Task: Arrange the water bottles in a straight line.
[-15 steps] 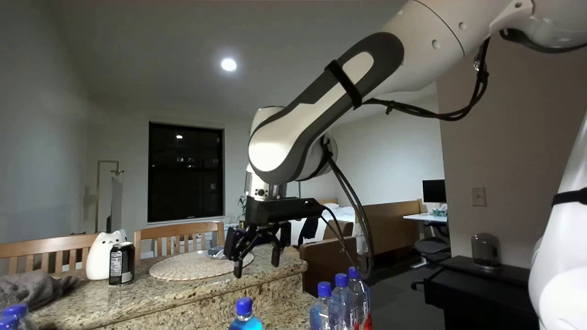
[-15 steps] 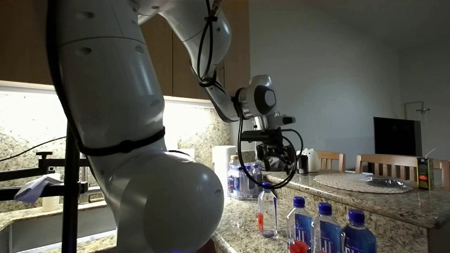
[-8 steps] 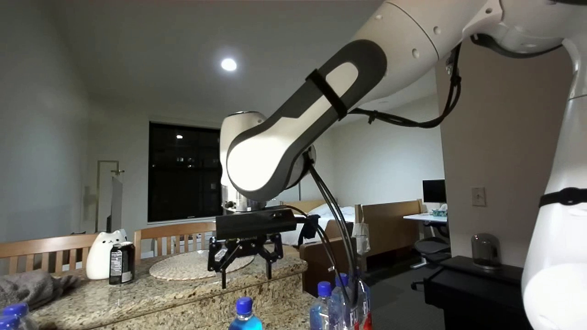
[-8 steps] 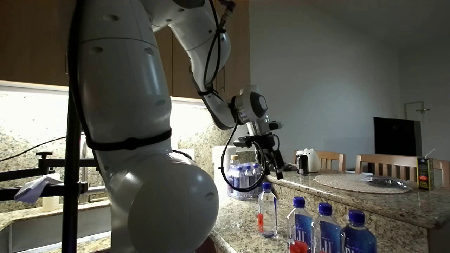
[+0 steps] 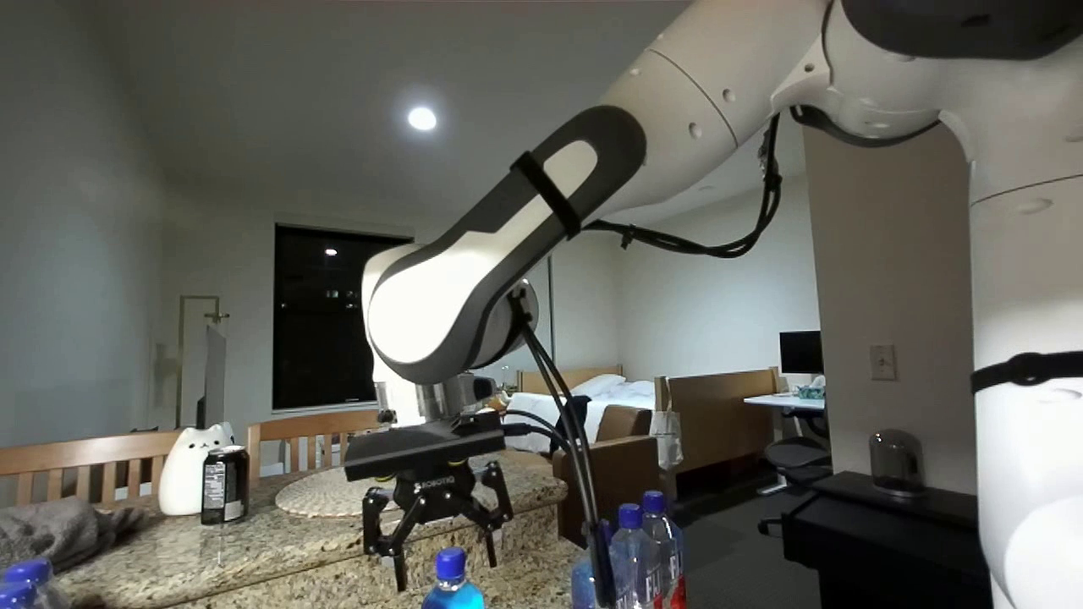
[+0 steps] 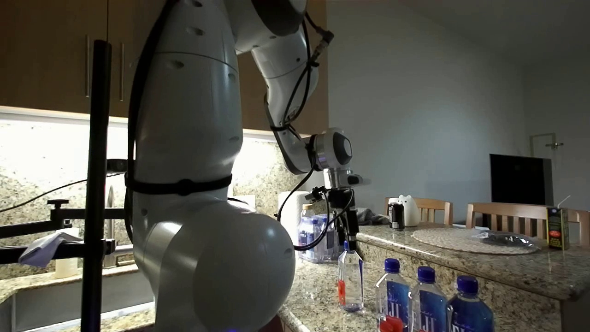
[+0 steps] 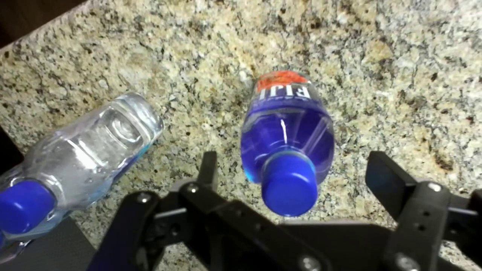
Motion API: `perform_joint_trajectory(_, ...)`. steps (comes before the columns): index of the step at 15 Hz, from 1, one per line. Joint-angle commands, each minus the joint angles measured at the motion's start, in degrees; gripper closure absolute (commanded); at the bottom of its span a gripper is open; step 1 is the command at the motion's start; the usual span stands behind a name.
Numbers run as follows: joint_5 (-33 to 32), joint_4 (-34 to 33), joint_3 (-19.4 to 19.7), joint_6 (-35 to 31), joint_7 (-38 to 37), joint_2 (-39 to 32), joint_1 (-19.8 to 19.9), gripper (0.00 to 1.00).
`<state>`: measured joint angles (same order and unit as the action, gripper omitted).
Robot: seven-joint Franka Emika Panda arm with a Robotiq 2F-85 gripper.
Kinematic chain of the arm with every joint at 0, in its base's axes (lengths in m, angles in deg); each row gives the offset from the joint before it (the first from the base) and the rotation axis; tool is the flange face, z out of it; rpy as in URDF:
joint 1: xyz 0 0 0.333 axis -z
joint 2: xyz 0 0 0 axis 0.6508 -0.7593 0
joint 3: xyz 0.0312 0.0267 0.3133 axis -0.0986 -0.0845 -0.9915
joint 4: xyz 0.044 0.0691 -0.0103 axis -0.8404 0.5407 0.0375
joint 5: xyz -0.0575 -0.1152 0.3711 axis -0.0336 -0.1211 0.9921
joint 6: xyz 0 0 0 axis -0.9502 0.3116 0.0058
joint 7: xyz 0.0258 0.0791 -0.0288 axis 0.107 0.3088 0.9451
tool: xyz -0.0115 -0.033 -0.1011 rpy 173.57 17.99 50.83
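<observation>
Both exterior views look nearly level, sharing arm (image 5: 503, 245) and raised counter (image 5: 279, 534); the wrist view peers closely down at a bottle (image 7: 289, 137).

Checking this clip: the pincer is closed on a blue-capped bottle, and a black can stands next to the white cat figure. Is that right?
Not quite. The pincer is open, not closed: the wrist view shows its fingers spread, with granite counter visible between each one and the blue-capped bottle. The black can does stand next to the white cat figure.
</observation>
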<state>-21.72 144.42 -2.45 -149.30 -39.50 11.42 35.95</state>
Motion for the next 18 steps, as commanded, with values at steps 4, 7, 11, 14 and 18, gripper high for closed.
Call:
perform_joint_trajectory(4,2.1,-3.9,4.3,0.7,0.3,-4.3,-4.3,0.0)
perform_joint_trajectory(7,1.8,-4.7,5.2,0.6,0.6,-5.0,-5.2,0.13)
perform_joint_trajectory(11,1.4,-5.2,6.1,0.6,0.6,-4.9,-5.6,0.46)
perform_joint_trajectory(14,1.2,-5.5,6.6,0.6,0.6,-4.7,-5.6,0.65)
perform_joint_trajectory(18,1.7,-5.9,7.1,0.7,1.1,-4.4,-5.7,0.86)
